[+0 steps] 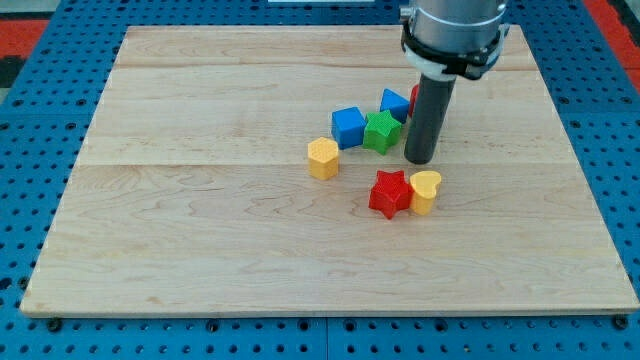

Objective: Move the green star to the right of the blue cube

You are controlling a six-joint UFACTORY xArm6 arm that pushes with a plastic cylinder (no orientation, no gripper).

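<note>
Toward the desk's (200,250) top-right corner, my tip (420,160) stands just right of the green star (381,132), which touches the blue cube's (348,126) right side; no claw here

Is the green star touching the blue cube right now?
Yes, the green star sits flush against the blue cube on its right side, with my tip just right of the star.
</note>
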